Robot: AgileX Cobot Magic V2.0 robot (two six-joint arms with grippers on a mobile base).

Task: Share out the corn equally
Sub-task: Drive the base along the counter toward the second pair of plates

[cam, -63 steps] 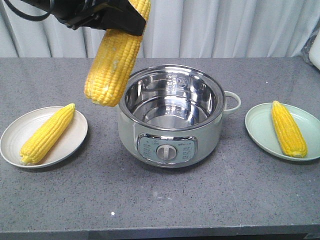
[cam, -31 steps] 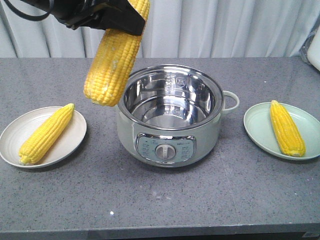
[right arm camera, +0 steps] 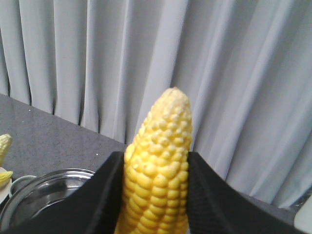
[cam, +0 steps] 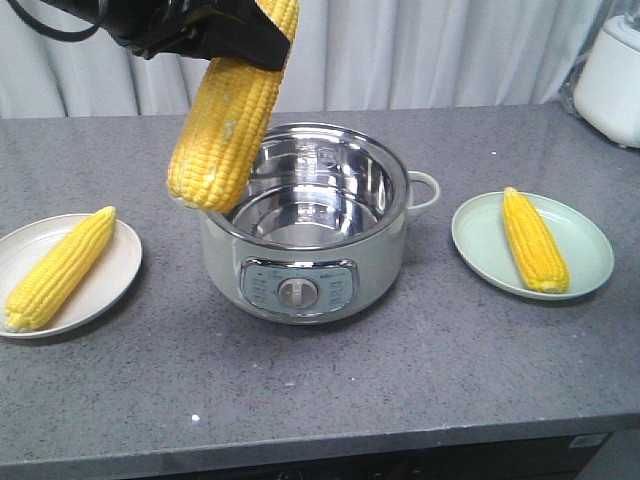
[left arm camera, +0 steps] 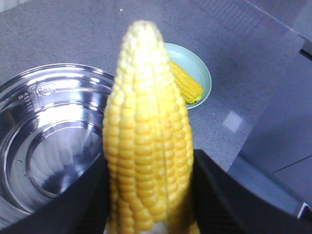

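Corn [cam: 222, 125] hangs clamped in the left tool [cam: 262, 45] over the left rim of the pot [cam: 305, 240], held high while the robot turns to the right. The right tool [right arm camera: 155, 163] grips another cob [right arm camera: 163, 122], higher than the pot.

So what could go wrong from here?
The left gripper holds its cob over the pot; a slip would likely drop it inside. The right gripper holds another cob. The white plate and the green plate each already carry one, so both landing on one plate would spoil the even split.
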